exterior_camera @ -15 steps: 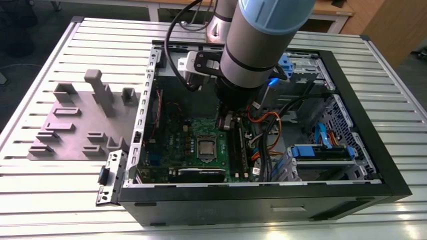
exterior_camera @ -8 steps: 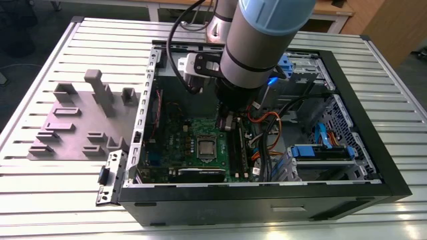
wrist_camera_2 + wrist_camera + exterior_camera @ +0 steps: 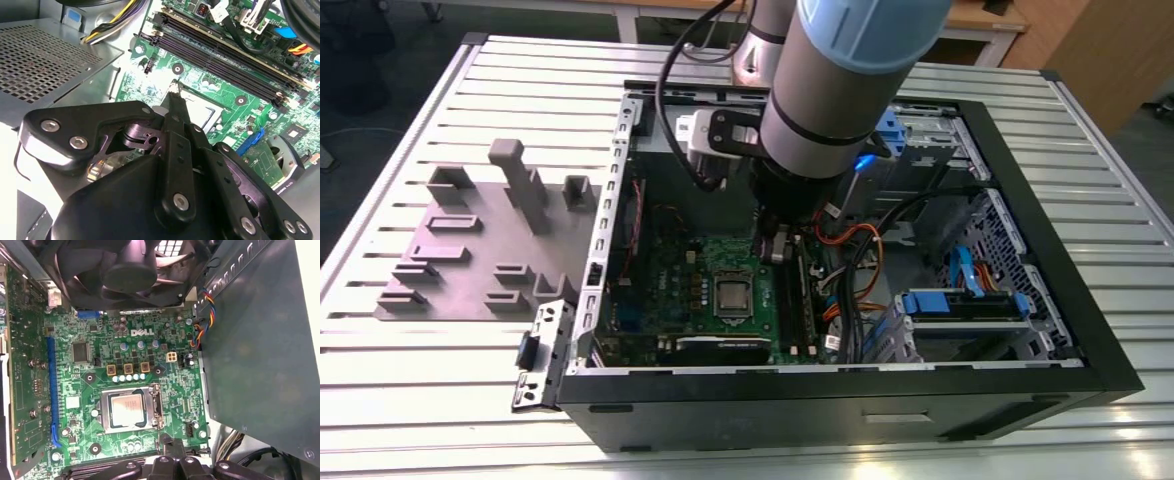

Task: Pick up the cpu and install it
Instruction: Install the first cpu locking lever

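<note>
Ribbed metal table point(image 3: 427, 340); gripper point(image 3: 175, 95) fingers pressed together, empty, above green motherboard point(image 3: 150, 365); square silver cpu point(image 3: 125, 409) in socket.

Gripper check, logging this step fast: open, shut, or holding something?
Gripper: fingertips pressed together, shut, holding nothing visible; the cpu already sits in the motherboard socket.

– Where is the cpu point(image 3: 126, 408)?

– In the first wrist view it lies flat in the socket frame point(image 3: 156, 409) on the green motherboard point(image 3: 90, 335), square with the board's edges.

– What does it look like?

– A small square chip with a pale silver top and a thin darker rim.

– And from outside?

– In the exterior view the cpu point(image 3: 731, 295) sits low inside the open computer case point(image 3: 1067, 300), towards the exterior view's left of its middle, on the board's near half.
</note>
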`<state>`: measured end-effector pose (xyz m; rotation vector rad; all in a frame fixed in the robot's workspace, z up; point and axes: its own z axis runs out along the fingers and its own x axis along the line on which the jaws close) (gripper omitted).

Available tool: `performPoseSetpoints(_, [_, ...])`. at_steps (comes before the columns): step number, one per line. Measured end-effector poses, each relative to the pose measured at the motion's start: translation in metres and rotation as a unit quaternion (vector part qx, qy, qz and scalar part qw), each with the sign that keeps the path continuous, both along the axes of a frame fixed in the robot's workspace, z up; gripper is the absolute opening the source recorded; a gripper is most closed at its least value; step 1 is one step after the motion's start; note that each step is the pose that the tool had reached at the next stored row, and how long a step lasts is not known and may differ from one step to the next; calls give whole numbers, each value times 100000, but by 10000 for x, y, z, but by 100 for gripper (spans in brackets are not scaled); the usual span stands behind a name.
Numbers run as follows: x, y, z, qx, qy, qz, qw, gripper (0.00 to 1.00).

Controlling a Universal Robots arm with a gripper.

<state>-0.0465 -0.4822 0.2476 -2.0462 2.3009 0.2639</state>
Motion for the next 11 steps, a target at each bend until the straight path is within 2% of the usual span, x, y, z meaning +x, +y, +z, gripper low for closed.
performPoseSetpoints(3, [0, 0, -5, -993, -7, 1, 99995, 11])
performPoseSetpoints(4, [1, -1, -6, -1101, -4, 2, 99994, 11])
performPoseSetpoints(11, [40, -1, -19, -1133, -2, -2, 99994, 11])
